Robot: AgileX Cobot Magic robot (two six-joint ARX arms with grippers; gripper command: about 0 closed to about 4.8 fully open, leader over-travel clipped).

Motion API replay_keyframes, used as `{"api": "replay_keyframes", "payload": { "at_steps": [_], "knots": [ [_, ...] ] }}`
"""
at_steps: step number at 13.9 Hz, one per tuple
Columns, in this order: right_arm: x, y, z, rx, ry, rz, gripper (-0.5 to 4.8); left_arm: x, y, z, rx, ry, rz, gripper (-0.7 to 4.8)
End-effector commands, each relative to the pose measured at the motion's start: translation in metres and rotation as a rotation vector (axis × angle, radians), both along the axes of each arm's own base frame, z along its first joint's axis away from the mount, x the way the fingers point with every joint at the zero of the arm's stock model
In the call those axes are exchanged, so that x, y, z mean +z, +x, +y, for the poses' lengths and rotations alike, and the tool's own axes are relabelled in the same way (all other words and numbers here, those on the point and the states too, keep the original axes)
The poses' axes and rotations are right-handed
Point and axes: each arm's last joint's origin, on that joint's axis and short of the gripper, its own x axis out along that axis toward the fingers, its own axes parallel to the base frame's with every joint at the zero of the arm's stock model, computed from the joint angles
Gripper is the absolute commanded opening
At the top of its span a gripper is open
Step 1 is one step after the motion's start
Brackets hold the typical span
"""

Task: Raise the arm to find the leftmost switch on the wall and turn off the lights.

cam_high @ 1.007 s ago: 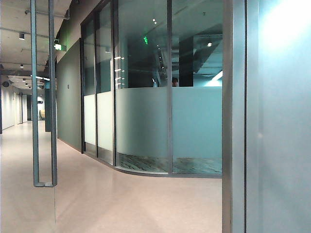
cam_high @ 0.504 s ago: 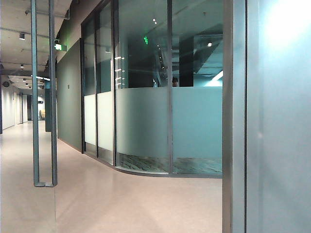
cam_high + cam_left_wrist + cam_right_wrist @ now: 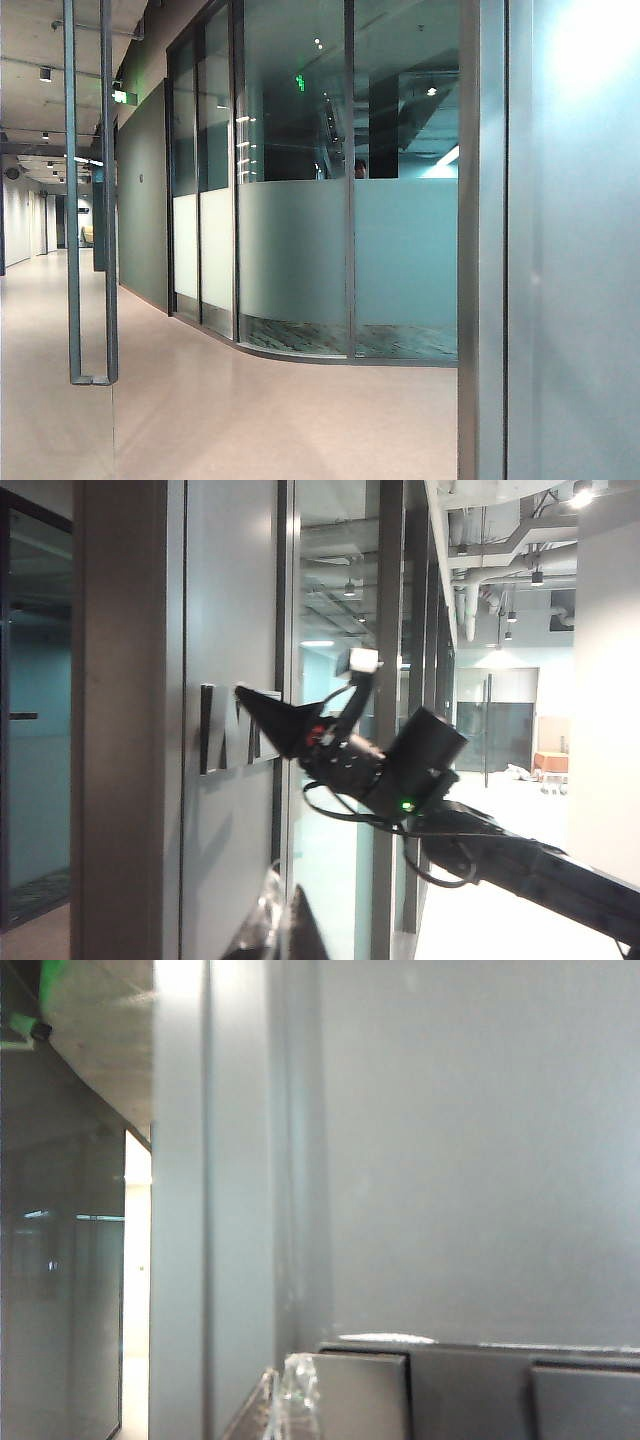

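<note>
On the grey wall (image 3: 480, 1160), the switch panel (image 3: 238, 742) shows dark flat rocker plates (image 3: 362, 1395); right gripper (image 3: 262, 708) touches or nears it, jaw state unclear. Risk: tip slides onto a neighbouring plate. Left gripper (image 3: 285, 925) sits below, spread indeterminable.

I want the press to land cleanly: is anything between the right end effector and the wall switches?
Nothing visible. The right end effector has its tip right at the switches, with bare wall around them; whether it touches is unclear. The left end effector is farther back.
</note>
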Motion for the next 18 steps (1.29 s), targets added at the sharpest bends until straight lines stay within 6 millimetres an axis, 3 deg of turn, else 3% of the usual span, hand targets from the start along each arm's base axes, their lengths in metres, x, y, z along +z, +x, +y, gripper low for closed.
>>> {"api": "replay_keyframes", "payload": {
  "at_steps": [1,6,14,16,18],
  "knots": [
    [0.003,0.003,0.000,-0.003,-0.001,-0.019,-0.01,0.003,-0.003,0.001,-0.003,-0.007,-0.017,-0.05],
    [-0.003,0.018,0.001,-0.017,-0.004,0.001,-0.01,0.003,-0.003,0.001,-0.003,-0.007,-0.017,-0.05],
    [-0.006,0.024,-0.001,-0.100,0.016,0.013,-0.01,0.004,-0.005,0.001,-0.003,-0.011,-0.032,-0.05],
    [-0.005,0.022,0.000,-0.082,0.008,0.008,-0.01,0.005,-0.006,0.002,-0.003,-0.012,-0.037,-0.05],
    [0.004,0.005,0.000,-0.056,-0.006,-0.033,-0.01,0.004,-0.005,0.002,0.011,-0.017,-0.037,-0.05]
  ]
}}
